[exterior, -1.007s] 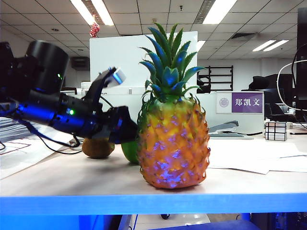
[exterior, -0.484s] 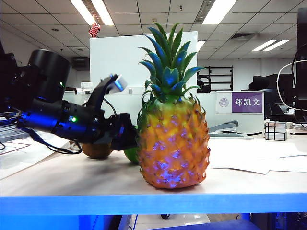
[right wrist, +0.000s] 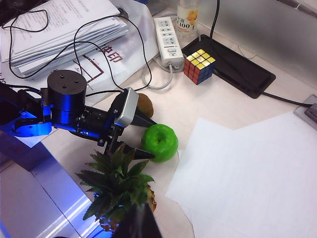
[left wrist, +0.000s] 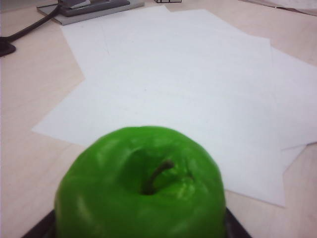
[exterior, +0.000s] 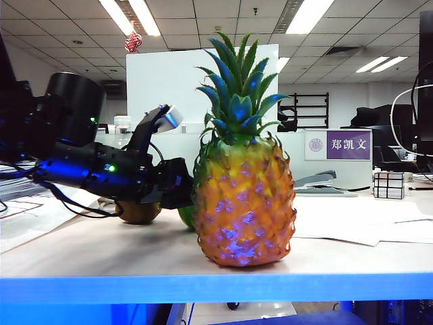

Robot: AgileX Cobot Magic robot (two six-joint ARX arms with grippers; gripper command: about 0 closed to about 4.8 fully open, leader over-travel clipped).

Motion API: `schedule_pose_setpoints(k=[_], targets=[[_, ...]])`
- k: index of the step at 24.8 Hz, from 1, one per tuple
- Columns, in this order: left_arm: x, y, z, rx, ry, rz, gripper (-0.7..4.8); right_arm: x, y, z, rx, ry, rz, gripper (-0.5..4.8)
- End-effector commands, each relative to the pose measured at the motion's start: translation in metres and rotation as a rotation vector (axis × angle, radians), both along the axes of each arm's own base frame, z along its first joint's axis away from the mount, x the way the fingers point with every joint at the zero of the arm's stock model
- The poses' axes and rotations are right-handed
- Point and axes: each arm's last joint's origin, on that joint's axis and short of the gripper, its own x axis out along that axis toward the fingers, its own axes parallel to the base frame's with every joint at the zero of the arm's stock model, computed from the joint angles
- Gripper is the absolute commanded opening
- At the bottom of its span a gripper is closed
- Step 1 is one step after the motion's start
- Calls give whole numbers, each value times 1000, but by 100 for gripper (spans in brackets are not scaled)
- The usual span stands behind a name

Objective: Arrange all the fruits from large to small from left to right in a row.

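On the worktop (exterior: 101,250), the green apple (right wrist: 159,141) is straddled by the left gripper (right wrist: 148,139) — its fingers (right wrist: 143,120) are set on either side and, compared with a second ago, have been brought in from fully open and pushed further forward. A firm grip is not yet shown. The kiwi (right wrist: 144,104) lies just behind; the pineapple (exterior: 243,203) stands beside them. The right gripper is only just seen, and is taken to be closed on nothing. Pick-up of the apple appears imminent.

The pineapple (exterior: 243,203) stood upright at center frame. Behind it, left, the green apple (right wrist: 160,142) sat stem-up; the brown kiwi (exterior: 138,211), seemingly on its side, lay farther left.
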Motion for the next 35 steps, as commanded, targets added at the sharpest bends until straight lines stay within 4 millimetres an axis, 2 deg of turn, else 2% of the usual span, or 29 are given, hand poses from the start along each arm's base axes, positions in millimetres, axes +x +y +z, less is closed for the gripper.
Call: schedule_pose_setpoints(k=[1, 4, 8, 12, 13, 15, 16, 17, 19, 21, 23, 25, 29, 32, 35], targets=[[7, -3, 11, -30, -38, 18, -5, -1, -1, 3, 6, -20, 1, 17], [16, -6, 21, -61, -60, 58, -5, -1, -1, 3, 5, -22, 2, 17], [38, -17, 54, -142, -135, 51, -5, -1, -1, 3, 5, -22, 2, 18], [65, -31, 109, -263, -223, 11, -5, -6, -4, 6, 16, -40, 2, 18], [73, -37, 133, -304, -224, -68, -5, -9, -6, 8, 26, -57, 2, 18], [78, -48, 168, -354, -177, -221, -5, -16, -11, 13, 36, -99, -27, 18], [77, -56, 178, -356, -178, -269, -5, -19, -14, 14, 33, -113, -46, 18], [70, -65, 193, -355, -199, -340, -5, -25, -19, 17, 28, -139, -85, 18], [53, -91, 209, -358, -220, -510, -5, -34, -26, 20, 26, -170, -125, 17], [34, -114, 213, -348, -187, -681, -5, -42, -32, 22, 25, -199, -163, 18], [10, -143, 208, -316, -123, -793, -5, -55, -41, 25, 33, -233, -196, 18], [-11, -164, 199, -245, -104, -812, -5, -70, -51, 27, 52, -258, -224, 17], [-59, -204, 177, 14, -149, -791, -5, -98, -70, 25, 65, -270, -288, 17], [-86, -221, 173, 48, -123, -820, -5, -110, -78, 19, 52, -230, -339, 18], [-118, -241, 171, 116, -181, -739, -5, -126, -88, 15, 59, -220, -368, 18]])
